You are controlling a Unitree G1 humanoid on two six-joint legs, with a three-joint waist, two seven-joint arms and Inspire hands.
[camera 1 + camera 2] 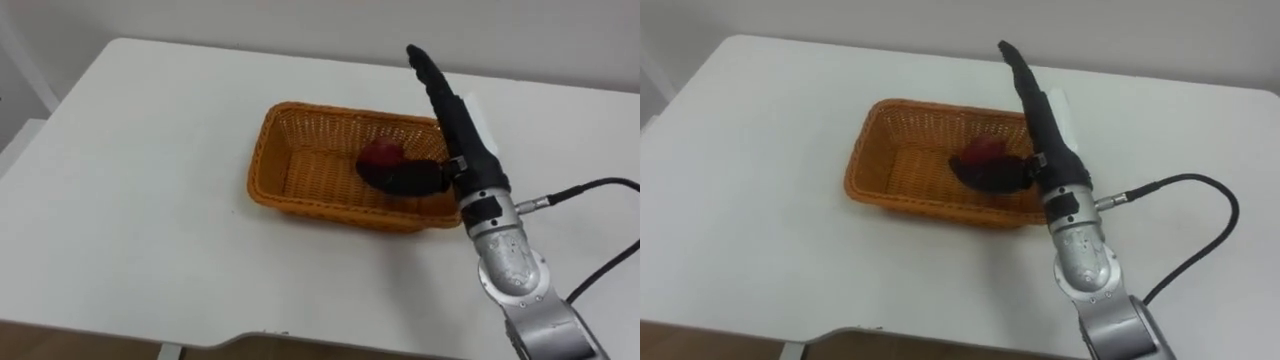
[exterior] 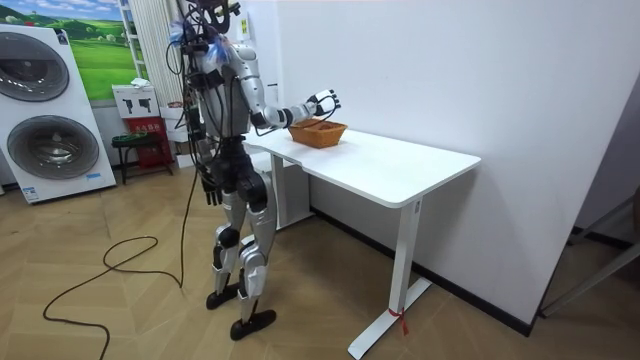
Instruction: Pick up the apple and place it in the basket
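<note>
The right hand [image 1: 455, 125] reaches in from 5 o'clock over the right end of the basket [image 1: 300, 205]. It is open: the fingers [image 1: 425, 65] are straight and point to 11 o'clock past the far rim, with the thumb stretched toward 9 o'clock. The red apple [image 1: 378, 155] lies inside the basket at its right end, just behind the thumb and partly hidden. It looks round, so I cannot tell its long axis or facing. The basket sits on the counter [image 1: 150, 200], its long side running 9 to 3. In the room view the left hand [image 2: 209, 187] hangs by the hip.
</note>
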